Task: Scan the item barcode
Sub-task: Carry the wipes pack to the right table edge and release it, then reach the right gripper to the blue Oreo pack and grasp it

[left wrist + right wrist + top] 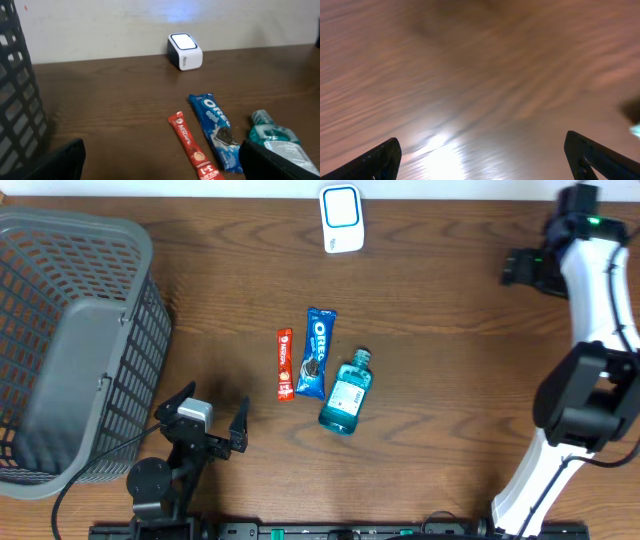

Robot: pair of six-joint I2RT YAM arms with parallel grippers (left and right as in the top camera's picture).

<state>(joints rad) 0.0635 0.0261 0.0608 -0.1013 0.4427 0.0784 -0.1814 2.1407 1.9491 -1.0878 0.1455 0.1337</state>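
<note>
**Both pincers empty, three items waiting below the scanner**

Nothing was in hand. The left pincer (161, 146) stood released, its fingers spread wide with only bare table (450, 330) between them. It sat near the front edge, beside the basket (70, 255). The right pincer (481, 140) was released too, over bare wood at the far right, well apart from the goods. Its own view was blurred.

The items to scan lay in a tight row at the middle of the table: a red sachet (285, 364), a blue biscuit packet (315, 352) and a teal bottle (347, 392) on its side. The scanner (342, 218) stood at the back edge, its lit face turned up.

The crowding looked like the main risk. The packet lay just beside both neighbours, so fingers closing on one could push another askew. The bottle, being round and lying down, would probably roll if nudged. The sachet lay flat and thin, so a grasp might slip over it. No barcode showed in any view, so an item could reach the scanner with its code turned away.

The count was one basket, one scanner, one sachet, one packet, one bottle and two pincers.
</note>
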